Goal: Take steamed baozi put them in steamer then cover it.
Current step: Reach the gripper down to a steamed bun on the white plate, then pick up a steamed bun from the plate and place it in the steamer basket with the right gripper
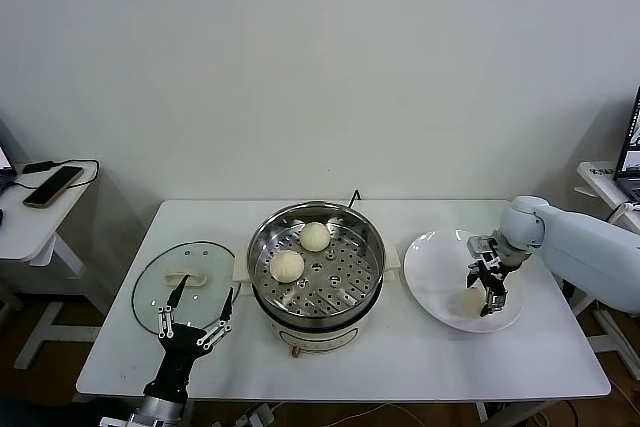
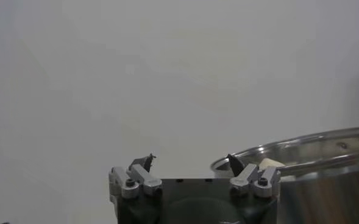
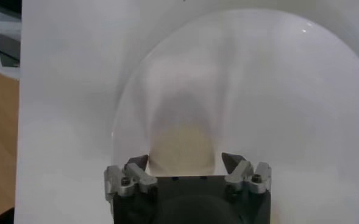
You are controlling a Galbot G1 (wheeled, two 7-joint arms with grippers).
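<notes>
While two baozi [image 1: 301, 252] already sit in the steamer [image 1: 316, 269], the right gripper [image 1: 484, 293] straddles a third baozi [image 3: 182, 143] at the plate's [image 1: 432, 277] five o'clock, jaws still wide open, grip unconfirmed. Next: squeeze, lift, carry steamerward. Left gripper [image 1: 199, 319] waits open beside the cover [image 1: 186, 283].

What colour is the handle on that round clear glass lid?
White. The handle sits at the centre of the round clear glass lid, clearest in the head view.

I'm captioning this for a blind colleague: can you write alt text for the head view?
The right gripper reaches down around a bun on a white plate. At the table's centre, a steel steamer holds two buns. Its glass lid lies to its left, with the left gripper open above its near edge.
</notes>
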